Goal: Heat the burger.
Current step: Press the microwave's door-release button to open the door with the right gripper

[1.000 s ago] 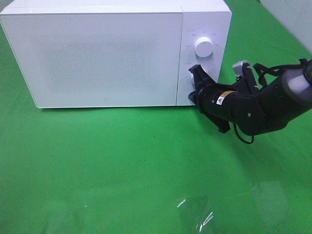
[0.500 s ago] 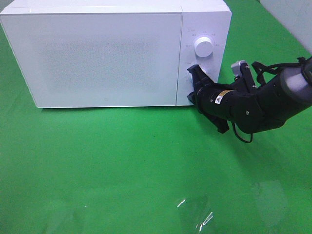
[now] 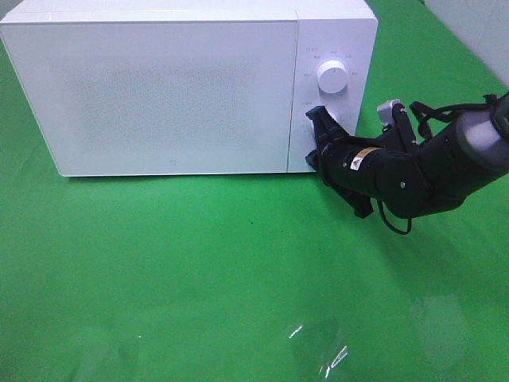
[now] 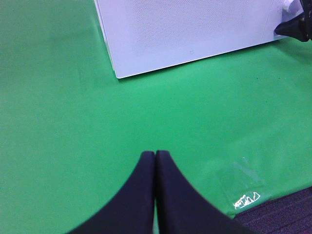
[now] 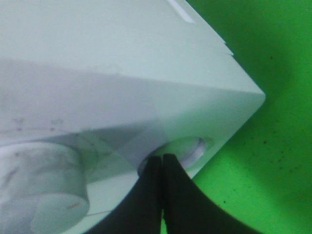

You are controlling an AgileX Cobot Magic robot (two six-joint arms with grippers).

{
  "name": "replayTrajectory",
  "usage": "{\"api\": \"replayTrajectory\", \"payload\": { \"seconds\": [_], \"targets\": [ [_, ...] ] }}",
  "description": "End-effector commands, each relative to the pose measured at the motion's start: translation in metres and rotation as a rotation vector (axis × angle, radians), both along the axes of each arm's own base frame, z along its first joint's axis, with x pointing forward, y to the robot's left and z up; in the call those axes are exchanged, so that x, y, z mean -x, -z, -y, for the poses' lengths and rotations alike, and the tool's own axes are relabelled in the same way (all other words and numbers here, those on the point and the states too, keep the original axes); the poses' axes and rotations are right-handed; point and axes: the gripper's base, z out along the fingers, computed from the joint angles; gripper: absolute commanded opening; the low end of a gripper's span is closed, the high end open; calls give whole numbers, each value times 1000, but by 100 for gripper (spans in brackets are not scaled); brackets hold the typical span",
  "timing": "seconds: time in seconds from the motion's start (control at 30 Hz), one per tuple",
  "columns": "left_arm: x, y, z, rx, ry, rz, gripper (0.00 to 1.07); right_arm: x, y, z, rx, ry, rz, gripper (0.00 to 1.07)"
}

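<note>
Green cloth (image 3: 199,263) carries a white microwave (image 3: 175,87), door closed; we see no burger and judge it inside, left of our right claw (image 5: 162,161), whose closed, empty tips touch the round button (image 5: 192,146) low on the right panel. Our left claw (image 4: 155,156), also pinched together and empty, hangs well apart.

The right gripper has stayed in place at the microwave (image 3: 159,87), holding still.
</note>
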Motion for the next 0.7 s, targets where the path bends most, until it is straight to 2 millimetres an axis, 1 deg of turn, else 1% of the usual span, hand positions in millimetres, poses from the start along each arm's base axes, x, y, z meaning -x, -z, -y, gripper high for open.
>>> {"api": "replayTrajectory", "payload": {
  "seconds": [0.03,0.2,0.7],
  "targets": [
    [2,0,-1,3,-4,31,0,-20,-31,2,-102,71,219,0],
    [2,0,-1,3,-4,31,0,-21,-31,6,-113,113,214,0],
    [2,0,-1,3,-4,31,0,-21,-32,5,-72,98,228,0]
  ]
}}
